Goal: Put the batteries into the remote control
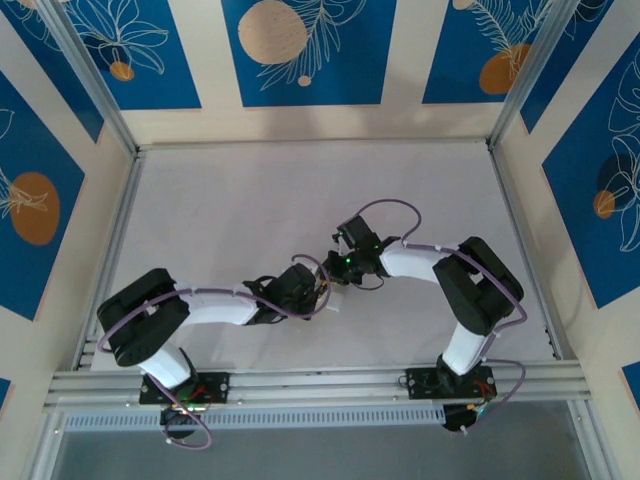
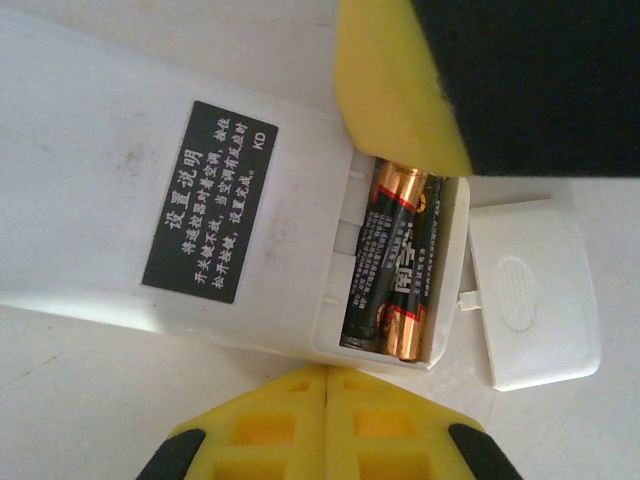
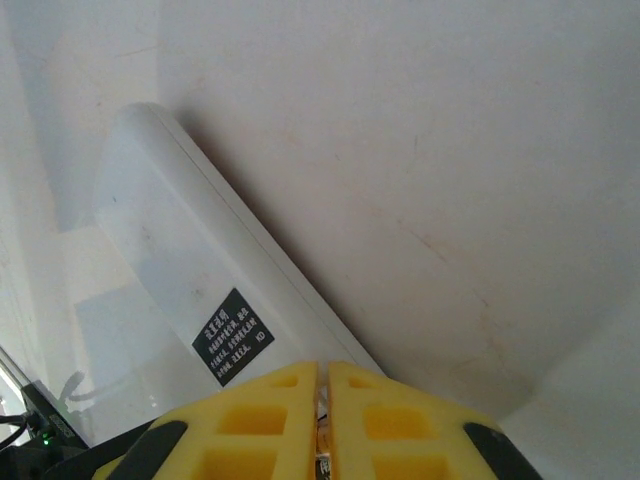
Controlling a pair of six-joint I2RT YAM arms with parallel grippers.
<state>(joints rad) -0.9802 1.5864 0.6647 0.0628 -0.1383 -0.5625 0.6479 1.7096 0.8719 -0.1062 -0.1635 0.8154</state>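
The white remote control (image 2: 150, 200) lies back-up on the table, showing a black label and an open battery bay. Two black-and-gold batteries (image 2: 395, 260) lie side by side in the bay. My left gripper (image 2: 327, 372) is shut with nothing in it, its tips against the remote's long edge below the bay. A yellow finger (image 2: 400, 110) of my right gripper rests over the upper ends of the batteries. In the right wrist view, the right gripper (image 3: 323, 368) has its pads almost together above the remote control (image 3: 170, 250), and a sliver of battery shows through the slit. Both grippers (image 1: 330, 287) meet at mid-table.
The loose white battery cover (image 2: 530, 290) lies on the table just right of the bay. Pale tabletop (image 3: 420, 150) surrounds the remote. Metal rails (image 1: 320, 380) run along the near edge, and patterned walls enclose the table.
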